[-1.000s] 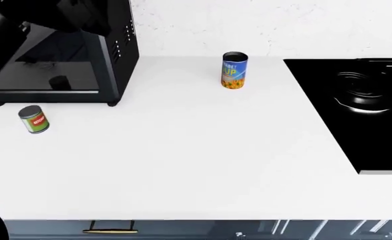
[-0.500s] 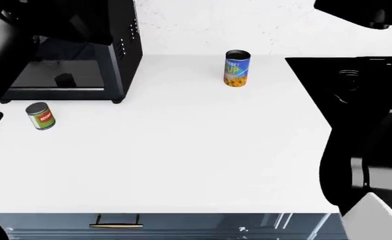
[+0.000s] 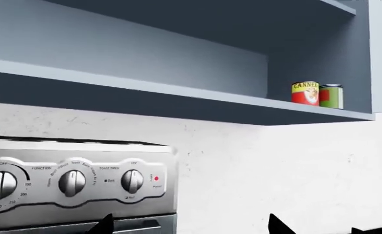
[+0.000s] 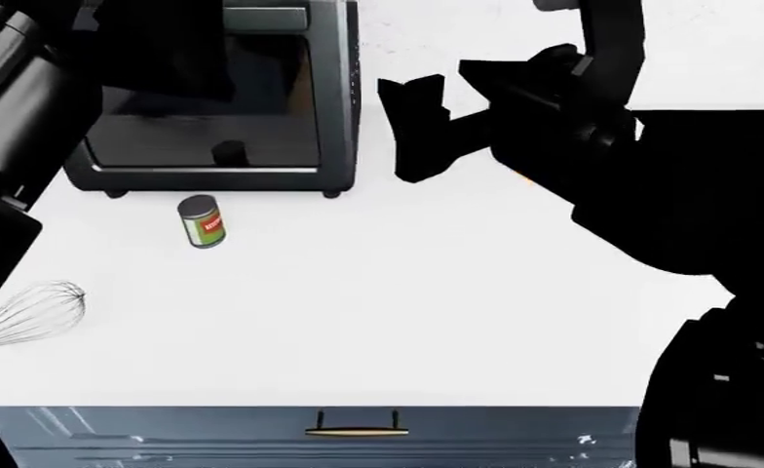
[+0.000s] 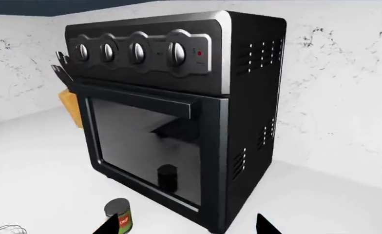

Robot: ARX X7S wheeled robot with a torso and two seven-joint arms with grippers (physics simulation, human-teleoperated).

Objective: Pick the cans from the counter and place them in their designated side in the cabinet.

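Left wrist view: a red-and-yellow can (image 3: 305, 92) and a green can (image 3: 332, 96) stand touching on the cabinet shelf (image 3: 178, 92) above the toaster oven (image 3: 74, 183); the left gripper's state cannot be told. Head and right wrist views: the right gripper (image 4: 415, 127) hangs spread wide and empty beside the oven, a small green can (image 4: 202, 221) upright on the counter (image 4: 396, 312) before it, a whisk (image 4: 28, 314) well apart.

A small green-labelled can (image 4: 202, 222) with a red spot and a grey lid stands upright on the plain white counter (image 4: 396, 302), just in front of the black toaster oven; it shows too at the wrist view's lower edge (image 5: 119, 220). In the open cabinet (image 3: 178, 92), a red-and-yellow can (image 3: 305, 93) marked "CANNED" and a green can (image 3: 331, 96) stand upright, touching, at one end of the shelf.
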